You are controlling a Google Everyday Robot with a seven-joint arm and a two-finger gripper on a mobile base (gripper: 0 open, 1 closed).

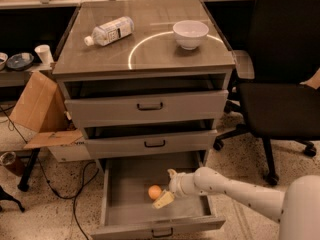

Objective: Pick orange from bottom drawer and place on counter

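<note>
The bottom drawer is pulled open at the foot of the grey cabinet. The orange lies on its floor, near the middle. My gripper reaches into the drawer from the right on a white arm. It is open, with one pale finger low beside the orange and the other above and right of it. The orange rests on the drawer floor at the fingertips. The counter, the glossy cabinet top with a curved light reflection, is above.
A plastic bottle lies on the counter at the left and a white bowl stands at the right. The two upper drawers are slightly open. A black office chair stands right of the cabinet, a cardboard box left.
</note>
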